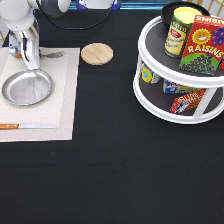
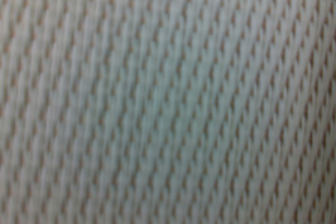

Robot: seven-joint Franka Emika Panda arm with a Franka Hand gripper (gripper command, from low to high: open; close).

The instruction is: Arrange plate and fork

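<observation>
The round silver plate [image 1: 27, 87] lies on the left part of a cream placemat [image 1: 65, 100]. The fork [image 1: 51, 54] lies along the mat's top edge, above the plate. Its metal tines point to the exterior view's right, and its handle is mostly hidden behind the hand. My gripper [image 1: 33, 64] hangs low over the mat, closed on the fork's handle. The wrist view shows only the placemat weave [image 2: 168, 112] from very close.
A wooden-handled knife [image 1: 26, 126] lies along the mat's bottom edge. A tan wooden disc [image 1: 97, 53] sits right of the mat. A white two-tier turntable rack [image 1: 175, 107] with cans and a raisin box fills the exterior view's right.
</observation>
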